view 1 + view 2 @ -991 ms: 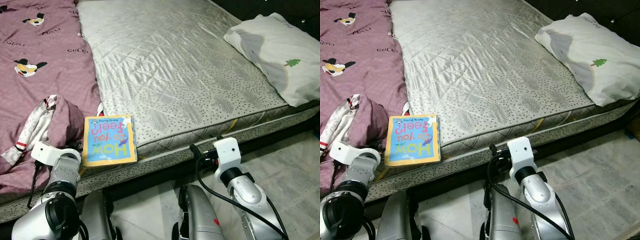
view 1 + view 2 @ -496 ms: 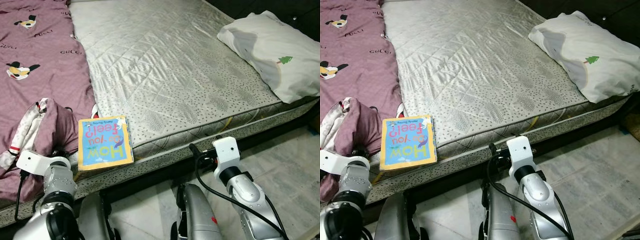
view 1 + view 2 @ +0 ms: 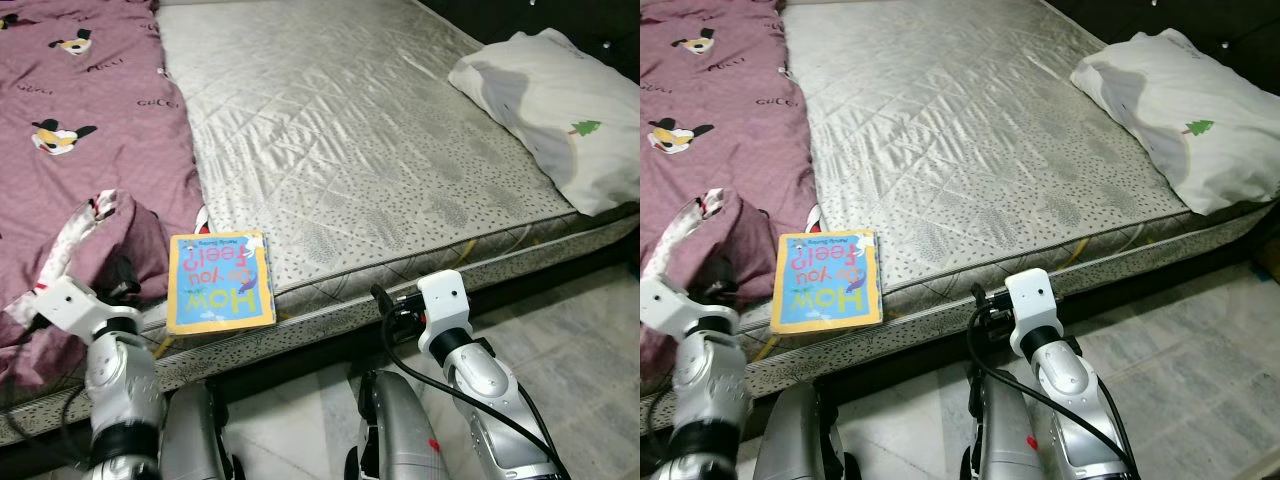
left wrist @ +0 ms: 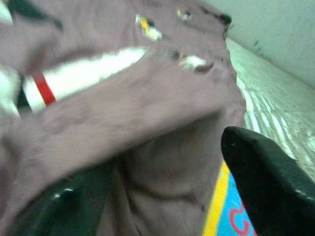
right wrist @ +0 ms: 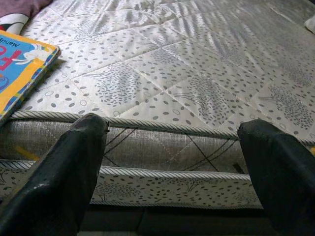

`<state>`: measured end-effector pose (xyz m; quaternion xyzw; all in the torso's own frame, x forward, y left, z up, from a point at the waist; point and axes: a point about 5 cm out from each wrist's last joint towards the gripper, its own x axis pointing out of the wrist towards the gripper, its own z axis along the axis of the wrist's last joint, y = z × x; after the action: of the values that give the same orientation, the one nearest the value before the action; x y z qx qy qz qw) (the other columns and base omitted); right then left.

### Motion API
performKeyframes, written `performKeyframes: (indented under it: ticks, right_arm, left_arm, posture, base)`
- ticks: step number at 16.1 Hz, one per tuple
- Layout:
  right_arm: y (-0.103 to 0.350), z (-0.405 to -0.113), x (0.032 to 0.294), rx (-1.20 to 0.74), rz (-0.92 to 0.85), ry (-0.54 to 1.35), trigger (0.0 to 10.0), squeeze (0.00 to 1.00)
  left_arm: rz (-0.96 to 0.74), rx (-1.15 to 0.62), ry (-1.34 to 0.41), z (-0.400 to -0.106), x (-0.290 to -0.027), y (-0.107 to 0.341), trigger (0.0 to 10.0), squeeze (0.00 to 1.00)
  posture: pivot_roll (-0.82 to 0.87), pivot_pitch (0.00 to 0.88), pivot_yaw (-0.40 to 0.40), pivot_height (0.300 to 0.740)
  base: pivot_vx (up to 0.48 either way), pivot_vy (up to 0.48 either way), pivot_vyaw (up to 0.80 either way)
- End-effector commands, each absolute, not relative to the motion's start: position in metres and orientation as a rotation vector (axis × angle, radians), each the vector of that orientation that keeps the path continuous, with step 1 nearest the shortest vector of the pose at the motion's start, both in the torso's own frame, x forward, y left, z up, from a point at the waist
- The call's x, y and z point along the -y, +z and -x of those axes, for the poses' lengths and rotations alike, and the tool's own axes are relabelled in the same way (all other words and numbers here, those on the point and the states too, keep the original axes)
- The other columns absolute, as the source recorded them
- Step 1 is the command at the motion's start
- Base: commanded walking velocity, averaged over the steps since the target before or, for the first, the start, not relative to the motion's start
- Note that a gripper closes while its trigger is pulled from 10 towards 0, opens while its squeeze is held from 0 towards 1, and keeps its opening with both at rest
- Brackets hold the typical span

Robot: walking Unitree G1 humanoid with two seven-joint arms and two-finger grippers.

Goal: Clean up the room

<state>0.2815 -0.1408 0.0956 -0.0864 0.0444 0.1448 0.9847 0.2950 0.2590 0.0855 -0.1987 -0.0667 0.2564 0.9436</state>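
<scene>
Black left gripper spread wide, holding nothing, right up against the bunched purple blanket | black right gripper spread wide, holding nothing, by the mattress edge | book lies flat near that edge, beside the blanket | white pillow far right
</scene>
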Motion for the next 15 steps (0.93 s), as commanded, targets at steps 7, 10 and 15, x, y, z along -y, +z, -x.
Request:
performKeyframes:
  ticks: [7,10,15]
  right_arm:
    - [0.095,-0.286,0.140,-0.074,0.168,0.283,10.0,0.00]
    - [0.095,-0.286,0.139,-0.069,0.166,0.283,10.0,0.00]
    - [0.093,-0.288,0.136,-0.068,0.162,0.289,10.0,0.00]
  left_arm:
    - [0.316,-0.083,0.257,-0.295,-0.203,0.065,10.0,1.00]
    - [0.261,-0.115,0.131,-0.296,-0.185,0.069,10.0,1.00]
    - [0.247,-0.218,-0.052,-0.292,-0.157,0.065,10.0,1.00]
  posture:
    - [-0.06,0.077,-0.036,0.542]
    - [-0.06,0.076,-0.032,0.542]
    - [-0.05,0.074,-0.032,0.542]
  base:
    - [0.000,0.000,0.00]
    - [0.000,0.000,0.00]
    - [0.000,0.000,0.00]
